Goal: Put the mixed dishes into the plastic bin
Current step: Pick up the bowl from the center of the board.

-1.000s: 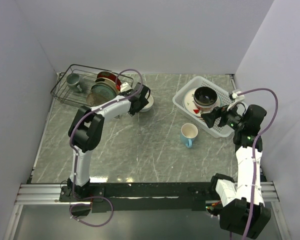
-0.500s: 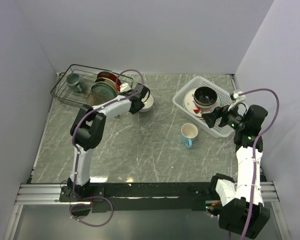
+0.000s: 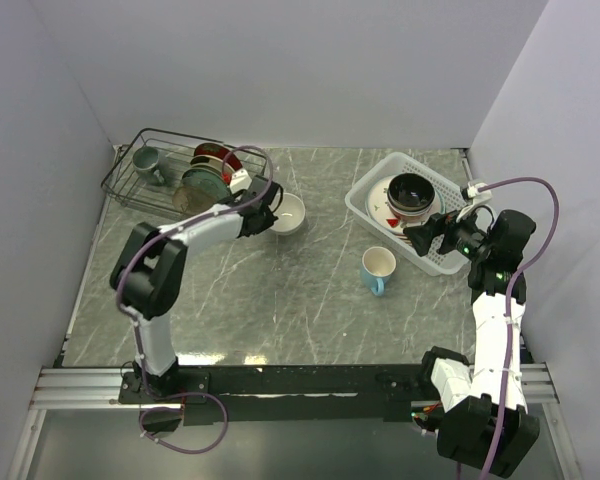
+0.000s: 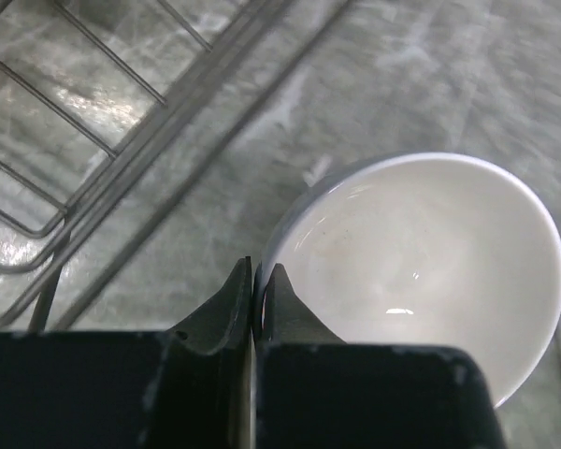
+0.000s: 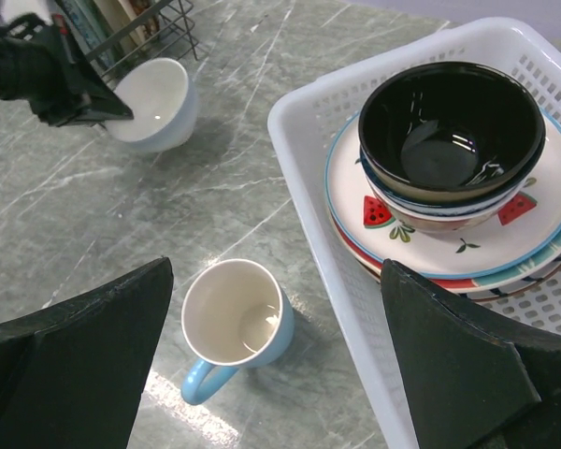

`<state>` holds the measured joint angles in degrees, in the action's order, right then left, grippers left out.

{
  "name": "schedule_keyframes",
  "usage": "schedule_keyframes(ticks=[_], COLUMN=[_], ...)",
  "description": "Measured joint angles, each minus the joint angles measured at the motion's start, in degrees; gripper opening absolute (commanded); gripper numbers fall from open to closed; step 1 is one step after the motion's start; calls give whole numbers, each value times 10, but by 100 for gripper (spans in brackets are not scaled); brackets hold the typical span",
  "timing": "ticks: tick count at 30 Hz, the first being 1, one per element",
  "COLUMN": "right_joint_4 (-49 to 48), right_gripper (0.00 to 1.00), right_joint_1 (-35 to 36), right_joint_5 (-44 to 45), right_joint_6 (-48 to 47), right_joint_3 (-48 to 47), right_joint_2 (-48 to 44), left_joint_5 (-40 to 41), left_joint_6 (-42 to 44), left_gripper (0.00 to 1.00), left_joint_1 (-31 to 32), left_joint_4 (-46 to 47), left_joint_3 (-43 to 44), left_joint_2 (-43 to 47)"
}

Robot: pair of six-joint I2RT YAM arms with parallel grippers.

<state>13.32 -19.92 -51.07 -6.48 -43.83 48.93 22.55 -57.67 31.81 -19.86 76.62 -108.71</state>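
Item 1, left pincer (image 4: 255,281): I see it pressed together on the rim of the white bowl (image 4: 421,262), the rim caught between its fingertips. The bowl sits mouth up and empty, directly ahead of this pincer. The black wire rack (image 4: 122,122) lies just beside the pincer, on its left.

Item 2, right pincer (image 5: 276,271): I see it spread wide, holding nothing, above the tabletop (image 3: 280,290).

Item 3, light blue mug (image 5: 238,323): upright and empty on the tabletop, below the right pincer and outside the bin.

Item 4, plastic bin (image 5: 299,168): just right of the mug, close under the right pincer. It holds stacked plates, a watermelon-marked plate (image 5: 421,238) uppermost, with nested bowls on them, a dark bowl (image 5: 449,131) on top.
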Motion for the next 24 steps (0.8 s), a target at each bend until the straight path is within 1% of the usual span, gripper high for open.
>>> schedule_keyframes(ticks=[4,7,10,12,13,16,18,19,21,24], right_joint_4=[0,1,9,38,61,172,238,270,315,350], right_gripper=[100,100,100,100,100,100,100,100,100,100], right_joint_1=[0,-1,-2,-2,-2,-1,1,2,8,38], right_joint_5=[-15,-40,-76,-100,-110,-127,-131,-131,-129,-106], right_joint_6=[0,-3,-11,-25,-38,-101,-142,-163,-189,-197], right_joint_3=[0,0,-1,-11,-21,-91,-138,-160,-187,-187], right_joint_2=[0,0,-1,1,2,16,20,20,14,-2], left_joint_5=[-50,-95,-109,-105,-98,-65,-32,-2,47,118], left_joint_6=[47,85,114,131,138,151,150,149,143,121], left_gripper=[1,1,1,1,1,1,1,1,1,1], left_joint_1=[7,27,67,106,129,191,226,247,279,317], left_joint_4=[81,147,174,187,193,191,187,180,156,113], left_joint_3=[-89,-154,-177,-177,-177,-177,-177,-174,-163,-121], left_joint_2=[97,176,223,239,244,256,258,258,254,232])
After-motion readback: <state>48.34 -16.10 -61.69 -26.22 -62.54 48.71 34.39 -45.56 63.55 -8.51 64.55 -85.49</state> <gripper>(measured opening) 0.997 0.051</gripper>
